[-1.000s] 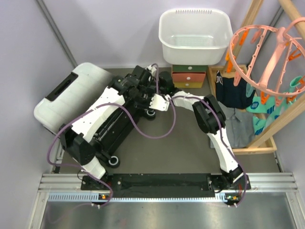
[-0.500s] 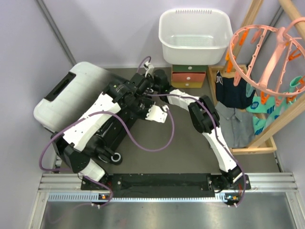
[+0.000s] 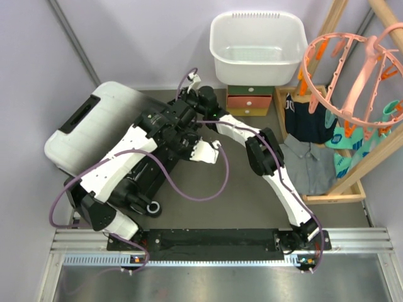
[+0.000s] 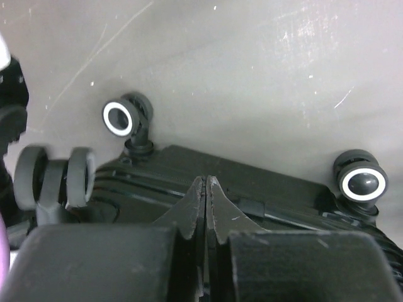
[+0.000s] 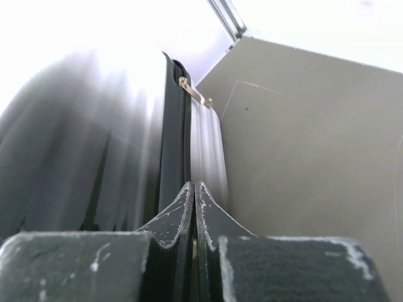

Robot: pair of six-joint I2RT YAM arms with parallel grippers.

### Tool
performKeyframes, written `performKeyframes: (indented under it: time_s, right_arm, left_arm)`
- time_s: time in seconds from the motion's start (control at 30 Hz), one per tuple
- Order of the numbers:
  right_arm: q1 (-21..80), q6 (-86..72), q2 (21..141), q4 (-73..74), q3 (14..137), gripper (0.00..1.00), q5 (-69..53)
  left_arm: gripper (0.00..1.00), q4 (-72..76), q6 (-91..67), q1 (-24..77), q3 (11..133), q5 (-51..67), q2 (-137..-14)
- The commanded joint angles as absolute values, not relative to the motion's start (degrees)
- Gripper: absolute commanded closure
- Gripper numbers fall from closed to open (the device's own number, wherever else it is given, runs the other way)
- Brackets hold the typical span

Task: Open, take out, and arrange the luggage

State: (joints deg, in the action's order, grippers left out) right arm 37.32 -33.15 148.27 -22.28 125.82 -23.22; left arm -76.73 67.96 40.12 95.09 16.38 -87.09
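Note:
The luggage (image 3: 94, 123) lies along the floor at the left, its white end with a black handle (image 3: 80, 114) at the back and its black end toward the near side. In the left wrist view its black bottom (image 4: 252, 189) and wheels (image 4: 119, 117) fill the lower half. My left gripper (image 4: 206, 180) hovers just over that end, shut with nothing seen between the fingers. From the right wrist view, my right gripper (image 5: 193, 184) points along the luggage's dark zipper seam (image 5: 176, 126), also shut. A metal zipper pull (image 5: 194, 92) hangs farther along the seam. Both wrists crowd together over the luggage (image 3: 186, 119).
A white laundry basket (image 3: 255, 47) sits on a small green-and-orange drawer box (image 3: 250, 100) at the back. A wooden rack (image 3: 343, 182) with folded clothes and a pink clip hanger (image 3: 352, 69) stand on the right. Walls close in on the left and back.
My left gripper has closed and its arm has shifted toward the near side. The right arm has swung from the middle toward the back, reaching along the luggage's edge.

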Motion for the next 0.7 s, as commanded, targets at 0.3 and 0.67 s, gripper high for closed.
performKeyframes:
  time_s: [0.3, 0.67]
  right_arm:
    - [37.0, -24.09, 140.37, -16.53, 120.69, 0.75, -20.92]
    - [35.95, -13.1, 121.3, 3.06, 106.62, 0.05, -12.4]
  left_arm:
    - [1.0, -70.15, 56.01, 39.9, 89.21, 6.78, -79.89]
    - [0.97, -59.33, 47.72, 30.6, 92.79, -6.76, -78.13]
